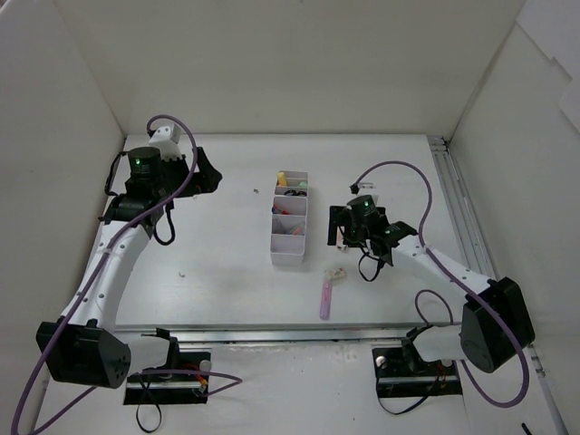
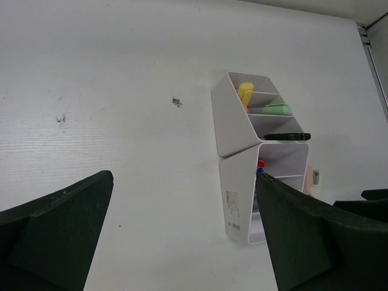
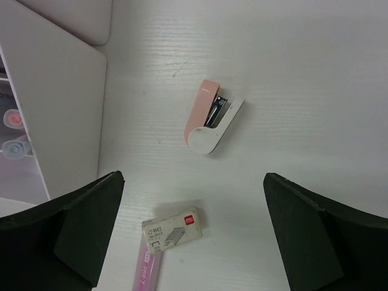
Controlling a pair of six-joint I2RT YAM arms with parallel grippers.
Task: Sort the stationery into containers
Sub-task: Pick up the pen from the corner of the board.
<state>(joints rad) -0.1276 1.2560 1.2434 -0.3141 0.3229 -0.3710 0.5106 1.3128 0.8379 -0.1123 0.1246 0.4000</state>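
Lying ahead of wide-open, empty right fingers point(image 3: 73, 233): pink-white stapler point(image 3: 212, 121); left fingers point(image 2: 57, 233) likewise open, empty.

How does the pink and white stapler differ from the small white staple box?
The pink and white stapler has a rounded end; the small white staple box is a rectangular block with a printed label. The stapler lies alone; the box lies against a pink pen. Both lie on the white table.
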